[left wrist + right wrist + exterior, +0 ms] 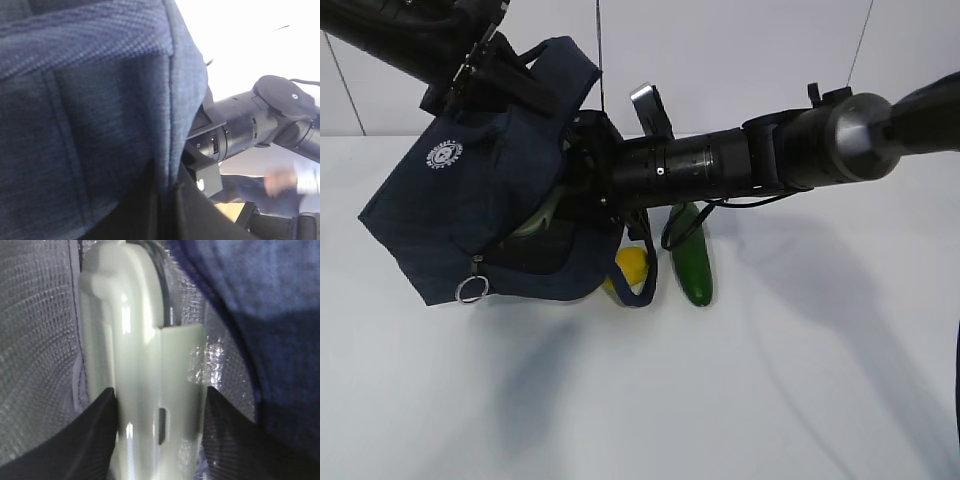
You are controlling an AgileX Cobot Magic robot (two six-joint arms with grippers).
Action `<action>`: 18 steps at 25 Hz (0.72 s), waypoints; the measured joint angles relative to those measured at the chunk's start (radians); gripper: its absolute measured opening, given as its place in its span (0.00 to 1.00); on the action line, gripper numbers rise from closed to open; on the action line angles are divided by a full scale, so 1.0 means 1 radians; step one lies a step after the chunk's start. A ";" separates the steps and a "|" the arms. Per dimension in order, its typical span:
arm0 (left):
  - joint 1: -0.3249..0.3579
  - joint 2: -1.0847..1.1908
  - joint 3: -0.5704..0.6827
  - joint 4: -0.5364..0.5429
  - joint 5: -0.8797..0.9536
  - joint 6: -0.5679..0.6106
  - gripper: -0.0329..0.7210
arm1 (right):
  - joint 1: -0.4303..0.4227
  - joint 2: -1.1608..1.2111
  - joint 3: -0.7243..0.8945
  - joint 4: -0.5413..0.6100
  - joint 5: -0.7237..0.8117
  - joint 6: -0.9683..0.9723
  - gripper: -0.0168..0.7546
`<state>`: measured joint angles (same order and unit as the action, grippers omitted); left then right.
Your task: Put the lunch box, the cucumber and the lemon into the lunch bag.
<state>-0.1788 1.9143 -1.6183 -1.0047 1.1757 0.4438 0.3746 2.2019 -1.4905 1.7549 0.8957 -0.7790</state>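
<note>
Left gripper (pixel 485 62): up at the top left, fingers closed tight on the upper edge of the lunch bag, lifting that side so the bag hangs tilted. In the left wrist view navy fabric fills the left part of the frame, with the right arm in sight on the right; the fingertips themselves are hidden by it.
Lunch bag (pixel 450 215): dark navy, boxy, tipped on a slant with its mouth turned to the right. The round white logo (pixel 444 155) sits on the upper face, and the silver ring pull (pixel 472 290) dangles off the low left corner. Its bottom edge hangs above the white table (pixel 800 400).
Lining (pixel 35 340): silvery and quilted, seen inside the bag in the right wrist view.
Lunch box (pixel 145 380): pale sage green, standing on edge inside the bag, lining around it. From the outside only a pale sliver (pixel 548 212) shows at the bag's mouth.
Right gripper (pixel 160 405): reached across from the right and pushed into the bag's mouth; the dark fingers (pixel 95 435) stand about half open, one each side of the lunch box and pressed against it, so it has the box in its hold.
Lemon (pixel 632 266): bright yellow, on the table just beside the bag's lower right corner, partly behind a hanging navy handle loop (pixel 645 270).
Cucumber (pixel 692 262): dark green, lying on the table just right of the lemon, upper end hidden under the right arm.
</note>
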 joint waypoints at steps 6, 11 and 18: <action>0.000 0.004 0.000 0.002 -0.015 0.000 0.02 | 0.000 0.011 0.000 -0.002 0.009 0.000 0.53; 0.000 0.004 0.000 0.002 -0.020 0.000 0.02 | 0.000 0.012 -0.002 0.011 0.029 0.000 0.53; 0.000 0.018 0.002 0.023 -0.034 0.000 0.02 | 0.001 0.012 -0.004 0.028 0.051 0.000 0.55</action>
<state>-0.1788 1.9321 -1.6165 -0.9818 1.1416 0.4438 0.3752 2.2138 -1.4947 1.7831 0.9463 -0.7790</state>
